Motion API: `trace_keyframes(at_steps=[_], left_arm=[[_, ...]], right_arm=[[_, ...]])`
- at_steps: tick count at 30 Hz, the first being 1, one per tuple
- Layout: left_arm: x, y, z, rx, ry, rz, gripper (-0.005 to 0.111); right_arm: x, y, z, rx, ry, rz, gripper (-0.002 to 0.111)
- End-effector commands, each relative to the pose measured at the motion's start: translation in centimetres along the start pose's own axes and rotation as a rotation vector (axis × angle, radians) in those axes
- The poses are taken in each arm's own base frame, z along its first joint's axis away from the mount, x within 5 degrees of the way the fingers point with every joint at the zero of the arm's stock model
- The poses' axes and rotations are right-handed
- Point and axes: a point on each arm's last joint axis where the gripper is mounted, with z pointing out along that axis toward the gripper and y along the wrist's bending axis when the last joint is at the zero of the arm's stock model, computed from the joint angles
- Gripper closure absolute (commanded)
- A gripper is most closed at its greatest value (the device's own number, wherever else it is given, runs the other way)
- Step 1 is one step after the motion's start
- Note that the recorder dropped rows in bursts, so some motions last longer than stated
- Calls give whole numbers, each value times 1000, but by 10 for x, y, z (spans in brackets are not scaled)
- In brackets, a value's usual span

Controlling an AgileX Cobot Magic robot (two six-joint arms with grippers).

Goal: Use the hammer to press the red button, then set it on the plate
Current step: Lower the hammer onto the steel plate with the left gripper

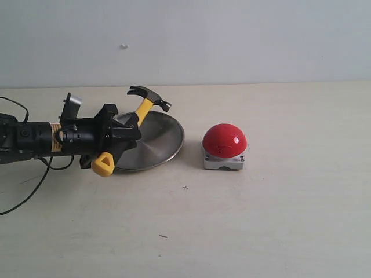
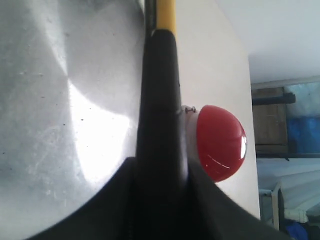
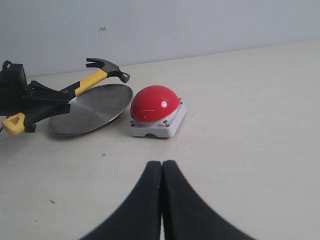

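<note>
Left gripper (image 1: 124,134): I see its black fingers clamped on the black grip of the hammer (image 1: 145,107), a little way up from the yellow loop at the handle's end. The handle runs out between the fingers and slants upward, so the dark head stands raised over the far rim of the plate (image 1: 162,139), clear of the metal. The loop sticks out on the near side of the gripper, just off the plate's rim. In the left wrist view the handle crosses the plate's bright brushed surface, with the red button (image 1: 225,141) showing beyond it.

Plate and button: both rest on the pale table (image 1: 261,220), side by side with a narrow strip of bare table between them; the button lies to the right of the plate in the exterior view. The hammer head is well short of the red dome and touches nothing.

Right gripper (image 3: 161,170): I see its two fingers pressed together tip to tip, with nothing between them, above bare table on the near side of the button and apart from it.
</note>
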Motion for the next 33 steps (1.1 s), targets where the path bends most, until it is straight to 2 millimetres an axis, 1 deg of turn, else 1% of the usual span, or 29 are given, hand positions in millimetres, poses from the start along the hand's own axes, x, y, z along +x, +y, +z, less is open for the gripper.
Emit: trace_keyframes(at_steps=[1, 4, 8, 12, 15, 21, 25, 27, 28, 33], left_arm=[[-7, -11, 1, 82, 1, 7, 107], [-5, -5, 3, 65, 11, 10, 107], [-6, 4, 4, -29, -1, 107, 107], [-6, 8, 3, -71, -2, 203, 107], [-8, 14, 3, -138, -16, 203, 107], [-6, 15, 3, -157, 11, 226, 105], [-6, 17, 3, -176, 13, 228, 94], [-4, 17, 3, -176, 36, 252, 87], [-3, 18, 2, -179, 51, 265, 82], [-2, 18, 2, -181, 60, 275, 64]], right_arm=[[1, 0, 0, -4, -6, -7, 108], [1, 0, 0, -4, -6, -7, 108], [1, 0, 0, -4, -6, -7, 108], [1, 0, 0, -4, -6, -7, 108], [1, 0, 0, -4, -6, -7, 108], [1, 0, 0, -4, -6, -7, 108], [1, 0, 0, -4, -6, -7, 108], [1, 0, 0, -4, -6, -7, 108], [1, 0, 0, -4, -6, -7, 108], [1, 0, 0, -4, -6, -7, 108]])
